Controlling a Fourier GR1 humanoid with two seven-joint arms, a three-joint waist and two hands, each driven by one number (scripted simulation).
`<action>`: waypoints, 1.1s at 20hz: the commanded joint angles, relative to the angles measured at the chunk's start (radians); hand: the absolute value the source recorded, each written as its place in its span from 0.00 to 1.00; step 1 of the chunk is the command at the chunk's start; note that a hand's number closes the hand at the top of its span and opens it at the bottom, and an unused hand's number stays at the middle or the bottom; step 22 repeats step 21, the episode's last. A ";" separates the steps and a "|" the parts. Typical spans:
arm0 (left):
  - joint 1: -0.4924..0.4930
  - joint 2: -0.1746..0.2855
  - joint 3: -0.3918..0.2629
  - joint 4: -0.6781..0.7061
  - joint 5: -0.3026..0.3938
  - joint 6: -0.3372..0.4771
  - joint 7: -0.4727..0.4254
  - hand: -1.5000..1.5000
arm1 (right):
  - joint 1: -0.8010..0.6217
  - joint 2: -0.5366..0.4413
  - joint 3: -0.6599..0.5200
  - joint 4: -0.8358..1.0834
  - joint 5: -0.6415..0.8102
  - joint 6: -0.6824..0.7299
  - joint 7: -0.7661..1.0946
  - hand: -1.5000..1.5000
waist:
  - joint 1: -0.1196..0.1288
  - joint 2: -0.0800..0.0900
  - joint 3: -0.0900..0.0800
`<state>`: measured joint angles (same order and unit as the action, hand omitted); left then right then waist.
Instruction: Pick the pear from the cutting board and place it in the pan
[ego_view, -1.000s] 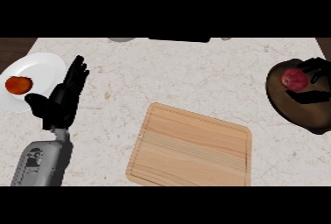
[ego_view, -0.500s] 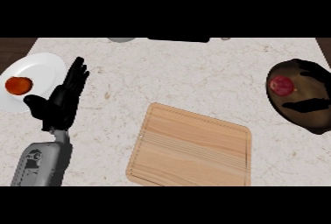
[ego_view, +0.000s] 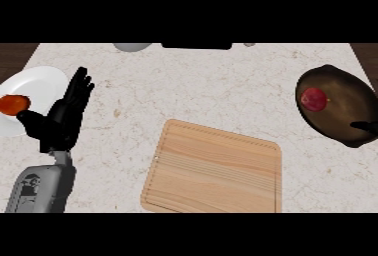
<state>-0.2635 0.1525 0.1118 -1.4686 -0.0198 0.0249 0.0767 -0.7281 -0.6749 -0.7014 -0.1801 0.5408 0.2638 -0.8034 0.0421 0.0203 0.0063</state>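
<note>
Since the reddish pear (ego_view: 315, 99) already lies inside the dark pan (ego_view: 347, 80) at the right, well apart from the cutting board (ego_view: 214, 170) near the middle of the surface (ego_view: 184, 85), the placing looks done. A dark sliver at the pan's near right rim is probably the right hand (ego_view: 365, 125); whether it is released or clenched I cannot tell. If it brushes that rim on leaving, the pan could shift and the pear roll. At the left rests the left hand (ego_view: 65, 112), fingers (ego_view: 77, 85) straight and released, holding nothing, just beside a white plate (ego_view: 40, 80) carrying an orange-red fruit (ego_view: 13, 104); a stray move could nudge the plate.
</note>
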 joint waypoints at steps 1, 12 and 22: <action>0.036 -0.006 -0.001 -0.004 -0.016 0.015 -0.032 0.50 | 0.085 -0.092 -0.033 0.035 -0.046 0.224 -0.102 0.00 | -0.016 -0.003 0.000; 0.076 0.024 0.023 -0.029 0.003 -0.009 -0.017 0.50 | 0.253 -0.225 -0.027 -0.028 -0.119 0.473 -0.205 0.00 | -0.044 -0.020 -0.003; 0.083 0.010 0.023 -0.040 0.004 0.006 -0.001 0.50 | 0.394 -0.216 0.044 -0.137 -0.143 0.473 -0.252 0.00 | -0.056 -0.024 -0.005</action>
